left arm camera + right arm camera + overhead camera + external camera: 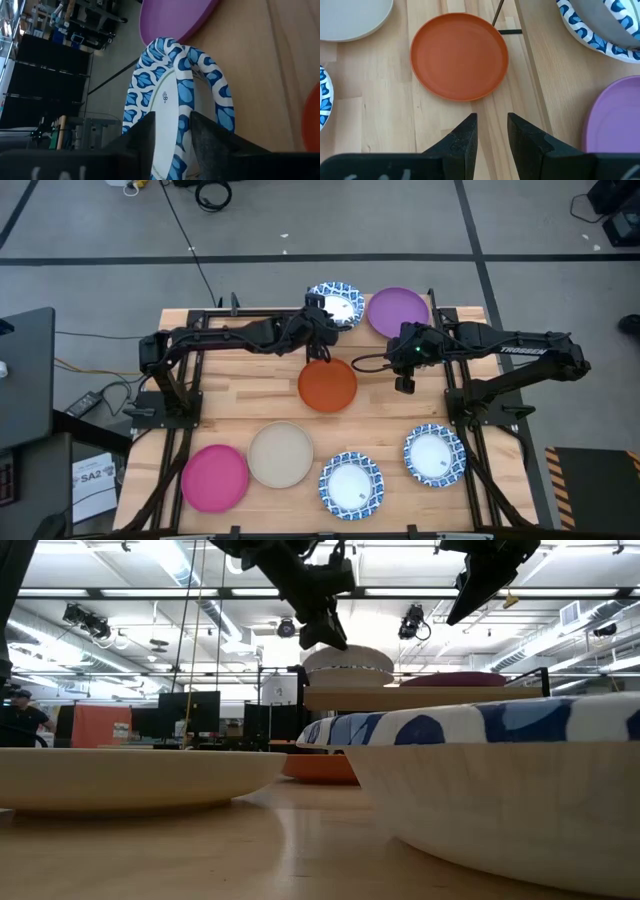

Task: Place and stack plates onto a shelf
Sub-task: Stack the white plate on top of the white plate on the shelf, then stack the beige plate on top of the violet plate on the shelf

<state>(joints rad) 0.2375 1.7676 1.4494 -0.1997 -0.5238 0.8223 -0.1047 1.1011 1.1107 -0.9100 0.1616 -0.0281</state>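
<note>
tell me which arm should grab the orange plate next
Right. The right claw hangs open beside the orange plate, which lies square in its wrist view. The left claw is over the shelf, at the blue plates.

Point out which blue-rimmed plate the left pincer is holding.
The blue-rimmed plate on the shelf, beside the purple plate. The left pincer grips its rim; the other two lie untouched near the table's front edge.

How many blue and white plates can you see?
4. Two blue plates are stacked on the shelf beside the purple plate, one pinched by the left gripper. Two lie front right. More could hide underneath.
</note>
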